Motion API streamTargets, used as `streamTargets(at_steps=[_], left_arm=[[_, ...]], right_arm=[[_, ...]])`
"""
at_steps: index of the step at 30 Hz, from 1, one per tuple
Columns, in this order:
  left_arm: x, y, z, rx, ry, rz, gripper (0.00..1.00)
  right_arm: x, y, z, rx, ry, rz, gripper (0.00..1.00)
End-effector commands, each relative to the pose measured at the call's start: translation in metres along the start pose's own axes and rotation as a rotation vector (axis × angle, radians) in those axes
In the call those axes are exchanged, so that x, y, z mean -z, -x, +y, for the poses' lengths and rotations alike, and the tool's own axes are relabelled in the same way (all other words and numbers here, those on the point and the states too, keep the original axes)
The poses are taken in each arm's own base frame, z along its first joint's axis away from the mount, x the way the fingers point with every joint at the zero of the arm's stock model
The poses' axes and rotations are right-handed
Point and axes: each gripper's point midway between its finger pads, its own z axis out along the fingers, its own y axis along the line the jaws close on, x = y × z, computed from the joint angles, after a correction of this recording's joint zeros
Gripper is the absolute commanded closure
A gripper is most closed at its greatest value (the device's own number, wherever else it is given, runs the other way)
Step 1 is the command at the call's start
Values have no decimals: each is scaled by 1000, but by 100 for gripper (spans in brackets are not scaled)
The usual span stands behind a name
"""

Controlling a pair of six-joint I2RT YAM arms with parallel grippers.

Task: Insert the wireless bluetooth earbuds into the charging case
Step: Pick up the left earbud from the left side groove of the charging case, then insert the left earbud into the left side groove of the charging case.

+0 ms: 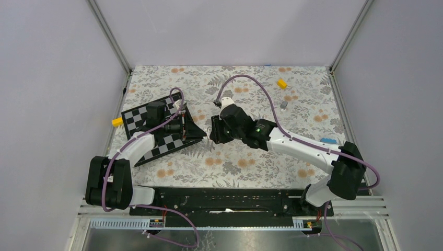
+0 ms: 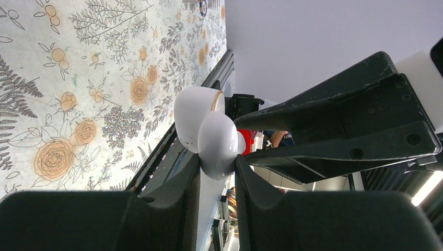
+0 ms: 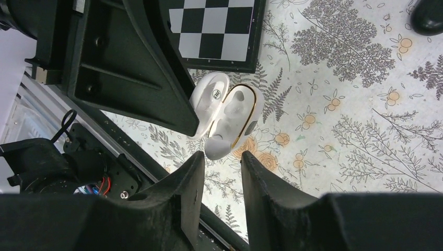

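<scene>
- The charging case, lid open, is clamped in the left gripper above the tabletop.
- An earbud is seen at the case's mouth, directly ahead of the narrow right gripper; whether it is gripped cannot be told.

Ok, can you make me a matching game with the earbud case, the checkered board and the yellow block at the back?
Things:
1. charging case
2. checkered board
3. back yellow block

Clues:
A. black and white squares
B. lying alone, far off on the right side
C. white, open, gripped in the left hand

Pairs: 1-C, 2-A, 3-B
</scene>
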Motion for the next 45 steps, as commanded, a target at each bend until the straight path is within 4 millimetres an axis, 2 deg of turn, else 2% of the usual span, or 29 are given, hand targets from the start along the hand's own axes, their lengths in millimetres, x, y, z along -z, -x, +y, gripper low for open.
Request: streamTargets(at_steps=[1, 9, 21, 27, 34, 37, 41, 45], left_arm=[[3, 8, -19, -91, -33, -11, 100], [3, 8, -19, -92, -34, -10, 100], [3, 8, -19, -91, -34, -8, 100], [3, 8, -19, -91, -37, -5, 100], [3, 7, -20, -93, -39, -4, 100], [3, 7, -20, -91, -40, -3, 100], [4, 6, -21, -93, -42, -2, 100], [4, 5, -21, -93, -44, 1, 100]], right_arm=[[4, 18, 9, 28, -7, -42, 62], [-2, 18, 12, 46, -2, -31, 64], [-4, 17, 12, 71, -1, -19, 81], [-3, 14, 10, 170, 8, 3, 86], [-4, -3, 14, 342, 98, 81, 87], [-6, -9, 14, 391, 122, 110, 84], [-7, -11, 13, 449, 134, 118, 78], [-4, -7, 13, 493, 138, 107, 76]])
